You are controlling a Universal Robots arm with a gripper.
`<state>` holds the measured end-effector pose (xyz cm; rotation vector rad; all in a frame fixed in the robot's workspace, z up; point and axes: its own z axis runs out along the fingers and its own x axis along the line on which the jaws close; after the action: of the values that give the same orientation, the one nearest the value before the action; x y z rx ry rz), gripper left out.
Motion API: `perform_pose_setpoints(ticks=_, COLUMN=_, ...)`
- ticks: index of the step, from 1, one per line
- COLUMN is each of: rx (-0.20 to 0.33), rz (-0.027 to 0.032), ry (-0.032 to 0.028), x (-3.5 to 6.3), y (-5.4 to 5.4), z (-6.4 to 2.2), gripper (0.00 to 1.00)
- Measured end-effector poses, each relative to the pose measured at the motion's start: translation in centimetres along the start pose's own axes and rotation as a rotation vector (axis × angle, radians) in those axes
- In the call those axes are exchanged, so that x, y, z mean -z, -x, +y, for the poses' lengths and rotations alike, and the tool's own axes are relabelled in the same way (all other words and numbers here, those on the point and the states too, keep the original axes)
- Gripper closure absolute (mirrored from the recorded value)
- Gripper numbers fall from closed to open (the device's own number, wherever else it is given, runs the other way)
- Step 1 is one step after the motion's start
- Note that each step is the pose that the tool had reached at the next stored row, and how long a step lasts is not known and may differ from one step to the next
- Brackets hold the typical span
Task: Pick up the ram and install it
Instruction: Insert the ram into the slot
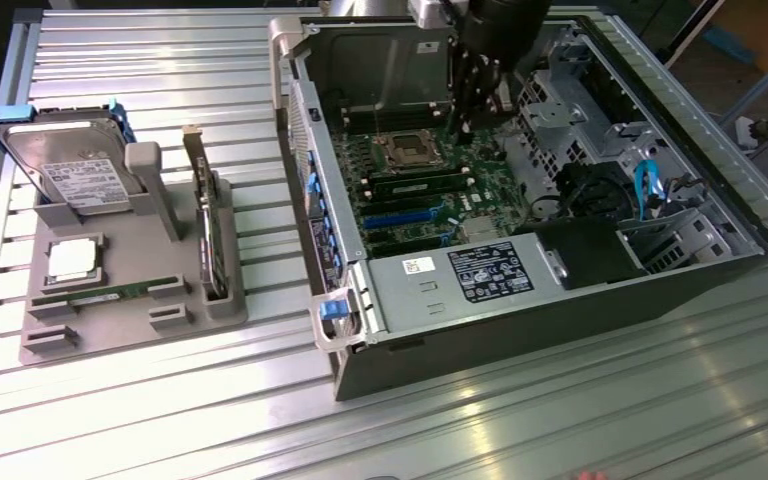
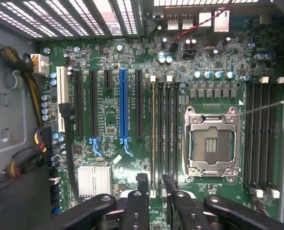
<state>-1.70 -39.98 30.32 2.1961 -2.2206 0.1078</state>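
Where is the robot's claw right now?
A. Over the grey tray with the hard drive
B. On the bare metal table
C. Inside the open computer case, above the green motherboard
C: the black claw hangs inside the open computer case, over the green motherboard.

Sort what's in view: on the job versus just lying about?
Job: ram standing in the motherboard, jaws open astride it.
Idle: spare ram, hard drive, processor, card, all on the tray.
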Motion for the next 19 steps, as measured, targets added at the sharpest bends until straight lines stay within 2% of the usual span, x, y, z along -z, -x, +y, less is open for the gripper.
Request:
perform_pose_setpoints(ticks=2, rx=0.0, rz=0.0, ry=0.0, x=1.05, y=-0.1, z=-0.04, gripper=0.75)
perform_pose_setpoints(ticks=4, rx=0.0, rz=0.0, ry=0.0, x=1.64, y=-0.1, z=-0.06, gripper=0.75)
perform_pose_setpoints(ticks=11, rx=0.0, rz=-0.0001, ry=0.0, x=3.01, y=-0.2, z=-0.11, gripper=0.75)
perform_pose_setpoints(ticks=19, rx=0.0, rz=0.0004, ry=0.0002, x=3.34, y=-0.2, z=-0.12, gripper=0.75)
